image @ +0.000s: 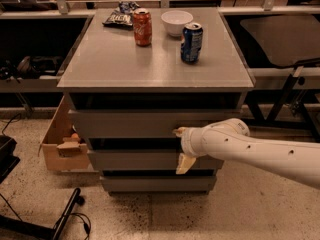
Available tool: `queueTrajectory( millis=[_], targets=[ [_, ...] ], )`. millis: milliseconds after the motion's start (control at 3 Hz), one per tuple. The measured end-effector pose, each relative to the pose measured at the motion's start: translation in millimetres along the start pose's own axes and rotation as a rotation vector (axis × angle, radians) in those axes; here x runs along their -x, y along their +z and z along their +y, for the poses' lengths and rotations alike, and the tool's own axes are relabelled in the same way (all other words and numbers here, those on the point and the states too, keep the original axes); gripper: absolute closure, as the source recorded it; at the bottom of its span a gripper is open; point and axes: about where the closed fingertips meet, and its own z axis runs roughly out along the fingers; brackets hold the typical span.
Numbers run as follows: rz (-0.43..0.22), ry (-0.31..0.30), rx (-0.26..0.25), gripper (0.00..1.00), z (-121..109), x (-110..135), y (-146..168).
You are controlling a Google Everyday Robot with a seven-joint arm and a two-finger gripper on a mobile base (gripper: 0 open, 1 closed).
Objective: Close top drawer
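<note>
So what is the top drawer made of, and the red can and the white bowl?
The top drawer looks like grey painted metal or laminate: flat, matte, no grain, so I can't tell which. The red can seems to be thin shiny metal that glints at the rim. The white bowl looks like glazed ceramic or plastic, smooth and pale. The end effector sits open against the drawer front, towards its right.
</note>
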Motion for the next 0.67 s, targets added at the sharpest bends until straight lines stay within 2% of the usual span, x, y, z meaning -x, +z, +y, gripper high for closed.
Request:
queueTrajectory(
  millis=[667],
  targets=[
    [0.000, 0.000, 0.000, 0.41, 4.4, 1.4, -2.5]
  ],
)
